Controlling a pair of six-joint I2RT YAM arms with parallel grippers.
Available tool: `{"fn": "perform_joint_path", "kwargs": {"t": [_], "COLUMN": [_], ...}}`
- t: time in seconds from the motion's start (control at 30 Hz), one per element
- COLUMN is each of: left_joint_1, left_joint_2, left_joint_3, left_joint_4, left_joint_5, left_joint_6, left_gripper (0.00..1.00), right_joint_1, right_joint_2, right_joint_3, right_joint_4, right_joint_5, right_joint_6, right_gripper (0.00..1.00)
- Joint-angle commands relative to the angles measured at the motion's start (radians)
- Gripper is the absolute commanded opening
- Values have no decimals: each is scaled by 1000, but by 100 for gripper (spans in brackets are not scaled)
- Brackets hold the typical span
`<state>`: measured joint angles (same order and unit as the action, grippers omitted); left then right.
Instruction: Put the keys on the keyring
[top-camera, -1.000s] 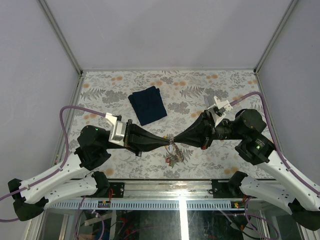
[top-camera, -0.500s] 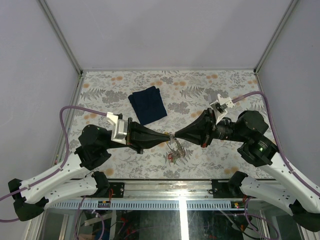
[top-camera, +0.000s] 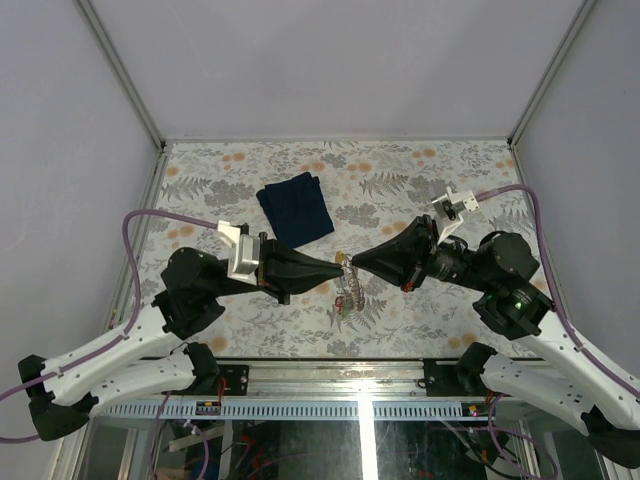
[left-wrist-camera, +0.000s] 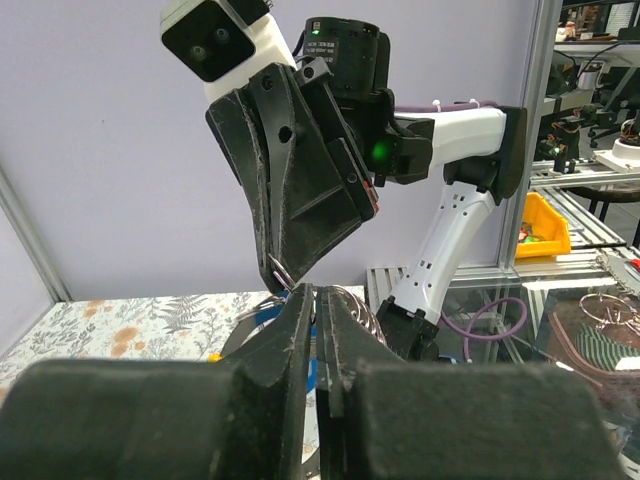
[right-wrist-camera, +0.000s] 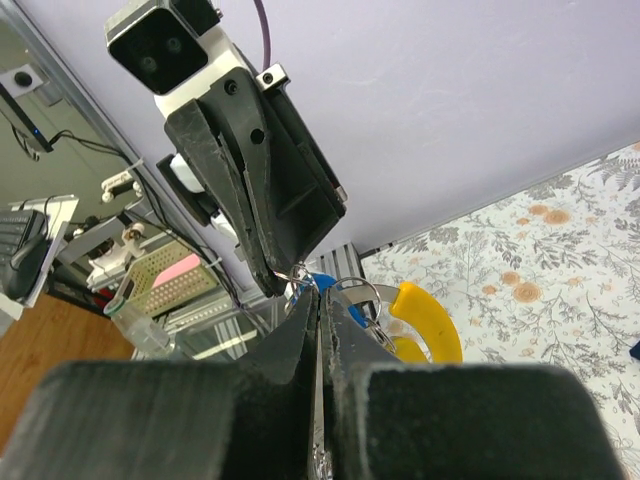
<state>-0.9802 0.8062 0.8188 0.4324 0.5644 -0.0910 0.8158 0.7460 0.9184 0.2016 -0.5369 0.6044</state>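
Note:
My left gripper (top-camera: 336, 266) and right gripper (top-camera: 357, 264) are almost tip to tip above the middle of the table, both shut. Between and below the tips hangs a bundle of keys (top-camera: 348, 292) on wire loops, with a red tag lowest. In the right wrist view a thin silvery strip, apparently the keyring (right-wrist-camera: 318, 400), runs between my right gripper's (right-wrist-camera: 320, 297) shut fingers; a yellow tag (right-wrist-camera: 427, 312) and a blue tag (right-wrist-camera: 325, 283) hang just beyond. The left tip pinches a small wire loop (right-wrist-camera: 299, 272). In the left wrist view my left gripper (left-wrist-camera: 318, 296) is shut, with wire loops (left-wrist-camera: 358, 303) behind.
A dark navy folded cloth (top-camera: 294, 209) lies on the floral table (top-camera: 200, 190) beyond the left gripper. Grey walls and metal posts (top-camera: 160, 148) bound the table at the back and sides. Purple cables (top-camera: 132, 255) loop beside both arms.
Both grippers have moved together toward the far side of the table, carrying the key bundle with them. The tips now stand slightly apart, still shut.

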Motion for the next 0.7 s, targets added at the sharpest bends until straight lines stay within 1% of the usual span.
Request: {"fn": "perform_joint_path", "kwargs": {"t": [0.0, 0.17, 0.3, 0.43, 0.53, 0.67], "left_joint_1": [-3, -2, -2, -1, -2, -2], "left_joint_2": [11, 19, 9, -16, -33, -47], "left_joint_3": [26, 27, 25, 11, 6, 3], "left_joint_4": [1, 0, 5, 44, 76, 126], "left_joint_5": [46, 42, 20, -40, -82, -106], "left_joint_6": [3, 4, 0, -24, -45, -73], "left_gripper": [4, 15, 20, 25, 27, 29], "right_joint_1": [-7, -8, -7, -8, -7, -7], "right_joint_2": [-39, -45, -57, -63, -71, -74], "right_joint_3": [-11, -45, -64, -53, -36, -23], "right_joint_4": [246, 334, 351, 301, 231, 160], "right_joint_5": [137, 138, 121, 71, 33, -14], "right_joint_6": [55, 68, 30, -58, -143, -222], "right_gripper": [0, 0, 0, 0, 0, 0]}}
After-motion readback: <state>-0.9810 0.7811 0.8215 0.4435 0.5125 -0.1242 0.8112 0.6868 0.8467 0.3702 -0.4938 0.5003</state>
